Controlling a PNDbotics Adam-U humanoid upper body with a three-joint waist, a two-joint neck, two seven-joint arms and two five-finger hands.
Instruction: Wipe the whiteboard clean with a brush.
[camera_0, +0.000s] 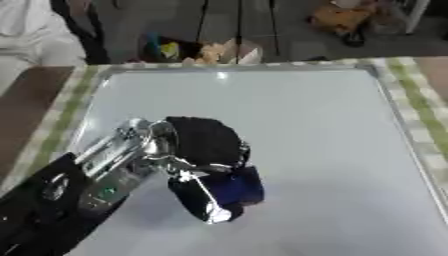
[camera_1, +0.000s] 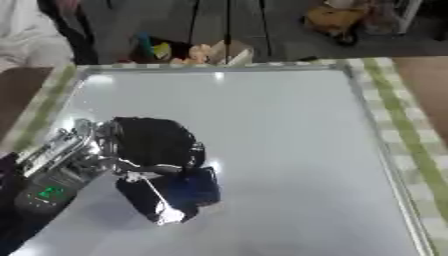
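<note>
We see the large white rectangular whiteboard with its thin metal frame (camera_0: 262, 100) lying flat on a green-and-white checked cloth (camera_0: 420, 110), so the wiping face is up and easy for us to reach from above. Our left hand (camera_0: 206, 142) has its fingers curled round a dark blue block-shaped brush (camera_0: 238, 187), held just above the board, near its centre. The silver-jointed forearm comes in from the lower left corner, wrist bent downward over the board. No marks show on the board. Our right hand shows in neither view.
</note>
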